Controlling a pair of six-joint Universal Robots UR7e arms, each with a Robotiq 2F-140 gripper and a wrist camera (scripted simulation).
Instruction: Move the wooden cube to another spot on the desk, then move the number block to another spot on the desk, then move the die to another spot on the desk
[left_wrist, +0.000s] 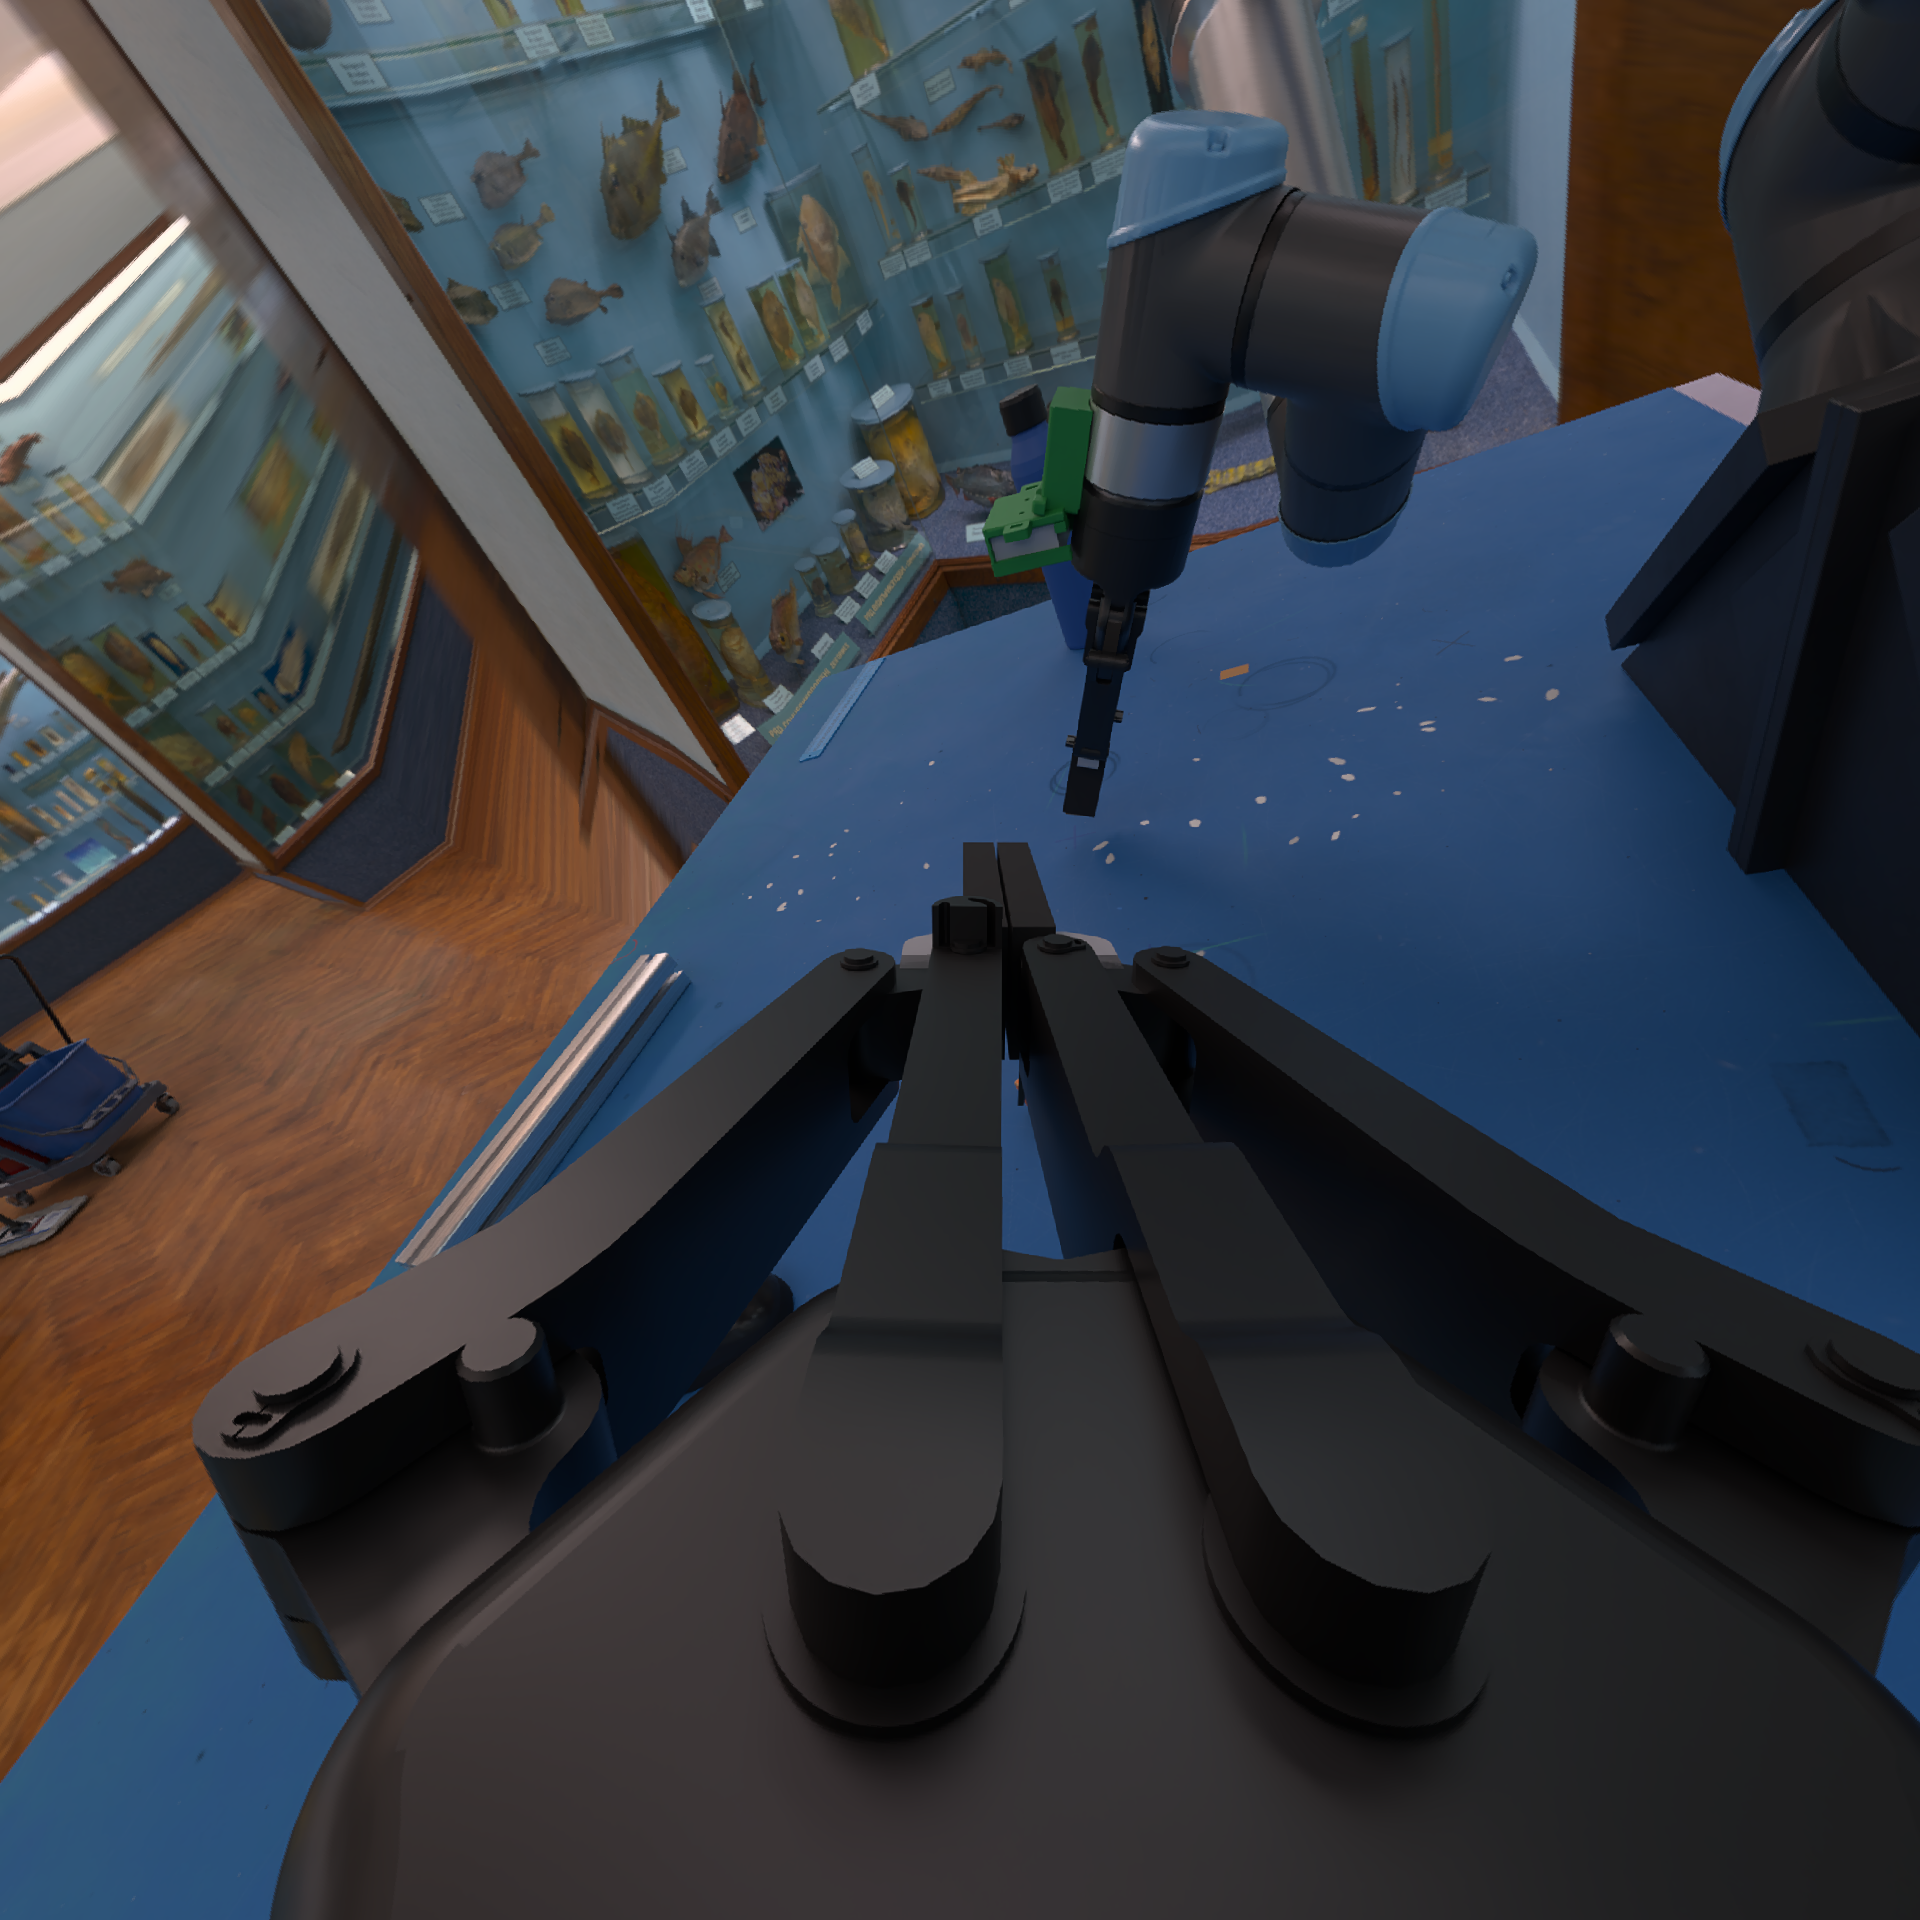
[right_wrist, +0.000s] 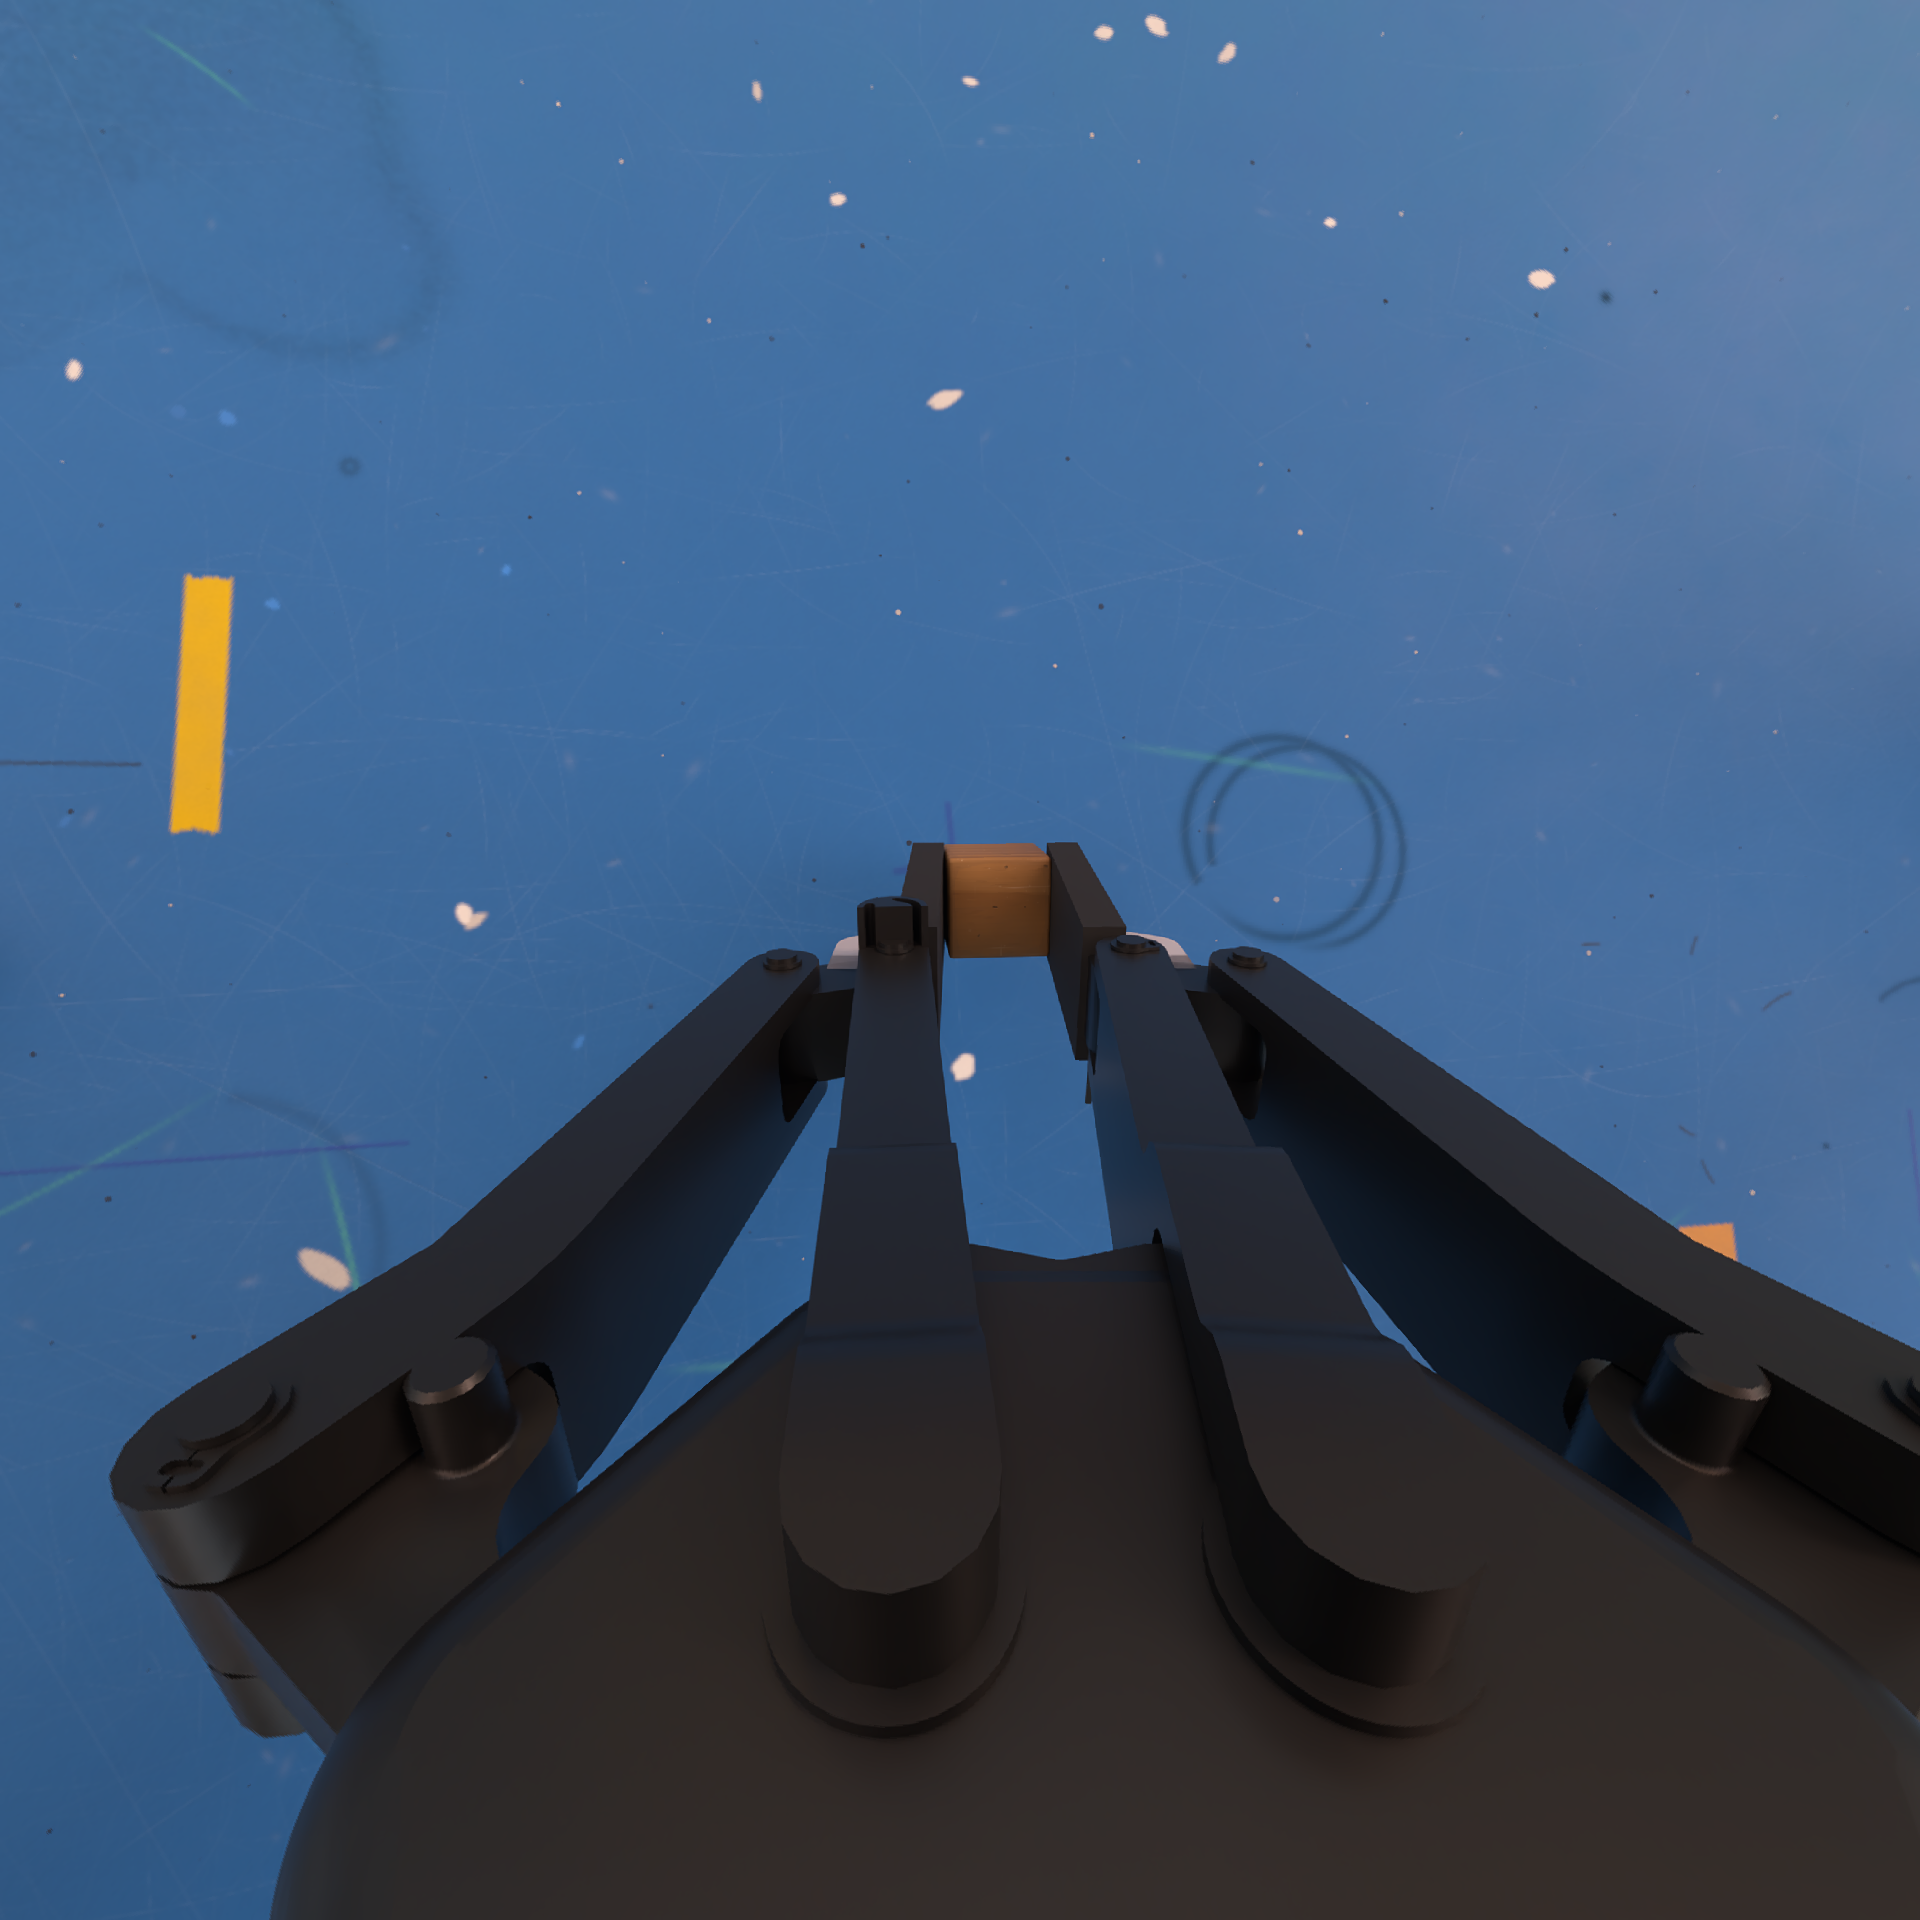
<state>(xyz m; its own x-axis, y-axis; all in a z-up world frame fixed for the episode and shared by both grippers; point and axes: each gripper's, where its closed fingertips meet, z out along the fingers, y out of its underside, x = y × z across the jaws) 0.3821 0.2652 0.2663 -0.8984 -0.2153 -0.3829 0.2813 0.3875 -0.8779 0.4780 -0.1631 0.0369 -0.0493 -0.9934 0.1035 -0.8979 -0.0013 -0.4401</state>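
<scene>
In the right wrist view my right gripper (right_wrist: 995, 883) is shut on the wooden cube (right_wrist: 995, 900), a small tan block held between the two pads above the blue desk (right_wrist: 727, 623). In the left wrist view my left gripper (left_wrist: 1000, 883) is shut and empty, held over the desk (left_wrist: 1351, 987). The right gripper (left_wrist: 1084, 790) also shows there, farther off, pointing down at the desk; the cube is hidden between its fingers. The number block and the die are not in view.
A yellow tape strip (right_wrist: 201, 704) lies on the desk at the left, and an orange patch (right_wrist: 1709, 1240) peeks out by the right finger link. A dark stand (left_wrist: 1818, 675) rises at the desk's right. The desk's left edge (left_wrist: 644, 997) drops to a wooden floor.
</scene>
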